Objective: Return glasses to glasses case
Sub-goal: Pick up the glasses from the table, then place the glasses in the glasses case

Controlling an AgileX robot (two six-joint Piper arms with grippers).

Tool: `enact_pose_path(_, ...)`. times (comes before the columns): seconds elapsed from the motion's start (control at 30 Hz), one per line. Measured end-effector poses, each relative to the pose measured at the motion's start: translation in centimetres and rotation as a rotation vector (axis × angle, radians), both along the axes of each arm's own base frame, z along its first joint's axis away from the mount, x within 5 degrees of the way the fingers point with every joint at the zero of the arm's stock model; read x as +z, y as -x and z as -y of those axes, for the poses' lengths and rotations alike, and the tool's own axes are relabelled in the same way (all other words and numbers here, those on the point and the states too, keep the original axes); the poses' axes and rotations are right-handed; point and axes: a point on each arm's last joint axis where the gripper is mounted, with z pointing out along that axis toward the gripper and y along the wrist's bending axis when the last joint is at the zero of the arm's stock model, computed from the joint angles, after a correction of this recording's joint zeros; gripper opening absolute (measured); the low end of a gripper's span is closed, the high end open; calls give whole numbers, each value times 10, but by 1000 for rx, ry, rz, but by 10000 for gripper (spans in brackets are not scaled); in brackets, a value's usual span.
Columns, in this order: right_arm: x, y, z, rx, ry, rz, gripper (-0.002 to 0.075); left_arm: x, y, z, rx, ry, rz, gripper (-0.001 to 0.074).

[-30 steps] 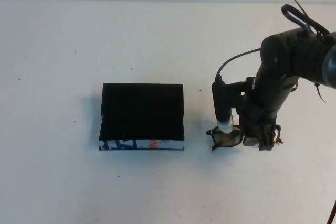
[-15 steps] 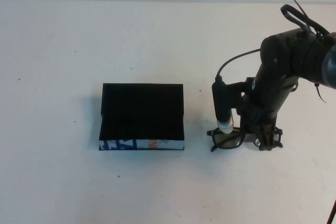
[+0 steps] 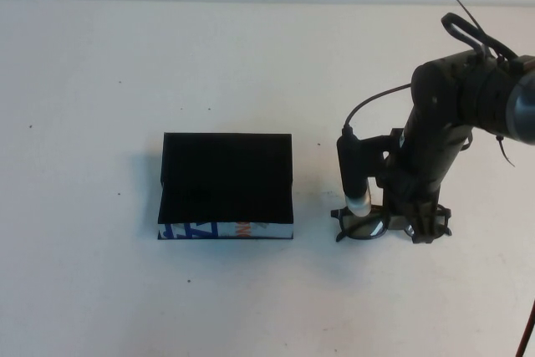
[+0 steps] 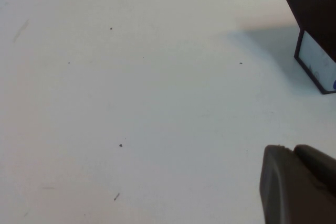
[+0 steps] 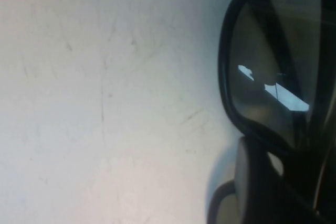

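From above, your right gripper sits down over the glasses on the white table, fingers straddling the frame; a firm grip isn't clear. The case lies open, well apart leftward. Left wrist: one gripper finger shows, state unclear, above bare table, case corner beyond. Right wrist: a lens just beside the finger.

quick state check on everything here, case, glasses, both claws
glasses case: flap lid open, flat on the table, printed edge facing the robot
glasses: on the table right of the case, not in it
right claw: down at the glasses, closing around the frame
left claw: away from both items, only partly in the left wrist view
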Motion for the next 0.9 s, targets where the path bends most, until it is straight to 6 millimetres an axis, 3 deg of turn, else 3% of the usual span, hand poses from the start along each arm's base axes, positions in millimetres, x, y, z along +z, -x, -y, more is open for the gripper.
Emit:
enact_pose_path(0.2,-1,0,0,0,1,-3,170,0,0,0,0,0,0,-4)
enact_pose_path(0.57,14,12,-2,-25,24,-50,12,0,0,0,0,0,0,-4)
enact_pose_path(0.7,41,22,-18,-39,10,-42,11,0,0,0,0,0,0,-4)
enact_pose_path(0.9,96,36,-70,35,-74,55,11,0,0,0,0,0,0,-4)
